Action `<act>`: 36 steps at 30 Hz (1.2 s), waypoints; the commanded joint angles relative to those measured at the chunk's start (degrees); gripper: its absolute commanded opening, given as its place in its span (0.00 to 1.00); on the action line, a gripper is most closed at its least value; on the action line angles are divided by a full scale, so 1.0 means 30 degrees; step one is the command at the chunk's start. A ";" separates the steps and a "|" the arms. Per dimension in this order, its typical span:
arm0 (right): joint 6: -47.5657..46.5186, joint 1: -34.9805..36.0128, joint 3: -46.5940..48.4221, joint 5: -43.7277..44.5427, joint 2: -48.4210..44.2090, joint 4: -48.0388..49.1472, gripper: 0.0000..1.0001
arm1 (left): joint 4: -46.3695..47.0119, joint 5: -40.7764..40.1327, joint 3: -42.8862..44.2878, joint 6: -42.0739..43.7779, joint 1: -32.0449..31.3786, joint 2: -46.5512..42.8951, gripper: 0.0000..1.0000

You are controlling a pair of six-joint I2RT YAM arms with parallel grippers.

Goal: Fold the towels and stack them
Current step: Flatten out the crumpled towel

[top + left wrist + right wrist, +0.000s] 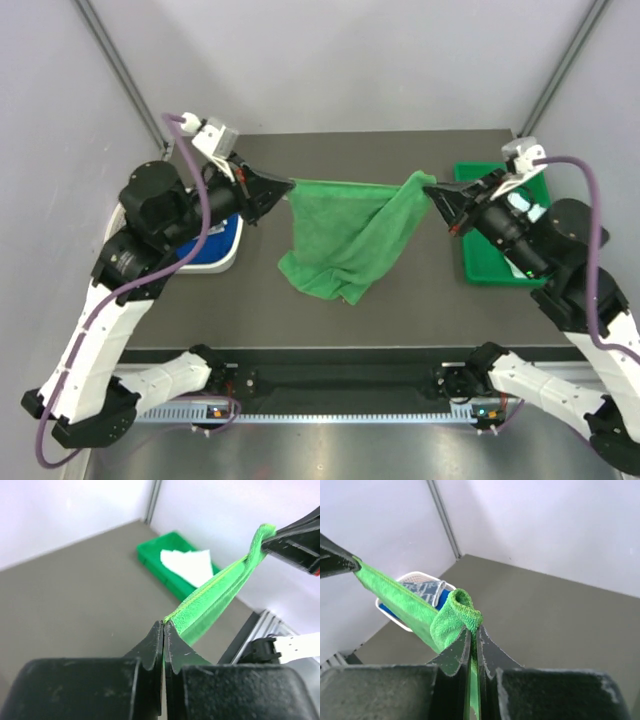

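- Green towel (345,240) hangs stretched between your two grippers above the table (200,310). Its top edge is pulled taut and the rest droops in a loose fold (you cannot tell whether the lowest part touches the tabletop).
- Your left gripper (290,185) is clamped on the towel's left corner, jaws pressed together.
- Your right gripper (428,190) pinches the opposite corner just as tightly, beside the green tray (466,262).
- A white basket (226,262) sits under your left arm.
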 commanded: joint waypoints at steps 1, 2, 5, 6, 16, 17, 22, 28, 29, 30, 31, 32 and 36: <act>-0.1089 -0.0383 0.2256 0.1026 -0.0774 -0.1362 0.00 | -0.0169 -0.0651 0.2482 0.0490 0.0399 -0.0766 0.00; -0.1089 -0.0354 0.2611 0.0851 -0.0803 -0.1450 0.00 | -0.0169 -0.0591 0.2921 0.0401 0.0399 -0.0679 0.00; -0.1118 -0.0354 0.4047 0.0264 -0.0892 -0.1743 0.00 | -0.0111 -0.0357 0.4708 0.0138 0.0399 -0.0445 0.00; -0.1147 -0.0354 0.4427 0.0060 -0.0892 -0.1801 0.00 | -0.0140 -0.0356 0.5641 0.0079 0.0399 -0.0357 0.00; -0.1031 -0.0354 0.9638 -0.1640 -0.0102 -0.2387 0.00 | 0.0182 0.0083 0.9604 -0.1238 0.0399 0.0904 0.00; -0.1030 -0.0383 0.9994 -0.1757 0.0015 -0.2562 0.00 | 0.0269 0.0112 0.9750 -0.1327 0.0428 0.0991 0.00; -0.1088 -0.0383 1.0994 -0.1761 0.1040 -0.2447 0.00 | 0.0534 -0.0499 1.0162 -0.1651 0.0399 0.1342 0.00; -0.1995 -0.0383 0.9707 0.0022 0.3294 -0.1921 0.00 | 0.0386 -0.2258 0.8906 -0.1036 0.0428 0.3565 0.00; -0.2374 -0.0383 0.9414 0.0406 0.4023 -0.1571 0.00 | 0.0532 -0.2406 0.8380 -0.1006 0.0458 0.3918 0.00; -0.2581 -0.0470 0.8860 0.0989 0.4494 -0.1394 0.00 | 0.0795 -0.2494 0.8172 -0.1006 0.0777 0.4357 0.00; -0.2786 -0.0674 0.8623 0.1082 0.4992 -0.1131 0.00 | 0.1117 -0.2408 0.7909 -0.1151 0.1157 0.5231 0.00; -0.2962 -0.1053 0.8418 0.0996 0.6070 -0.0693 0.00 | 0.1526 -0.1334 0.7268 -0.1413 0.1683 0.5733 0.00; -0.1765 -0.5407 0.7889 -0.3181 0.9559 0.1152 0.00 | 0.4016 0.0668 0.6031 -0.2705 0.4293 0.8602 0.00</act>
